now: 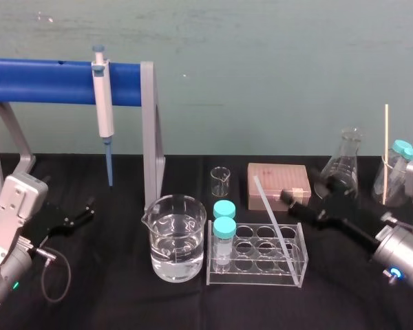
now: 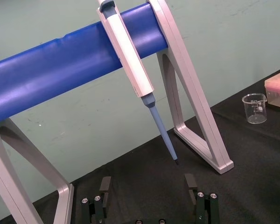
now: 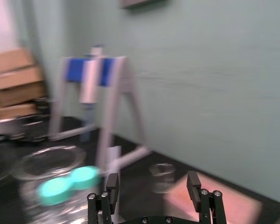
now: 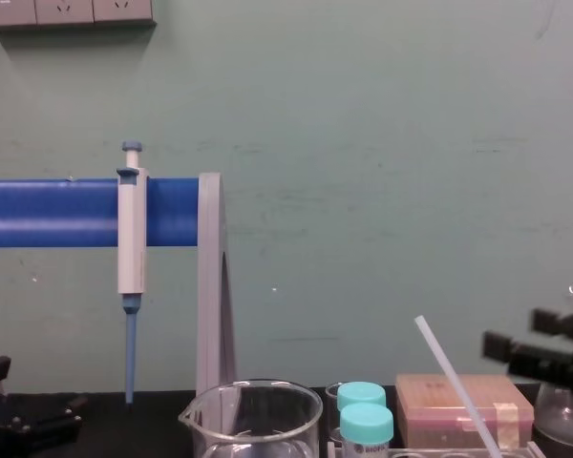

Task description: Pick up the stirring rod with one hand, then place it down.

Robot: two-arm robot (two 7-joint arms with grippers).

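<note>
As rod (image 1: pixel 272 213) leans racked, R gripper (image 3: pixel 153 177) open

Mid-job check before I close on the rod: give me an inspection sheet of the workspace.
Surface: black table.
Job's things: stirring rod leans in the clear rack, not gripped.
Clutter: water beaker, small beaker, capped tubes, tip box, flasks, pipette hanging on the blue stand.
Grippers: right pincer open, near the rod's upper part; left pincer open, parked by the stand.
Cables: loop at the left arm.
Surroundings: green wall.
</note>
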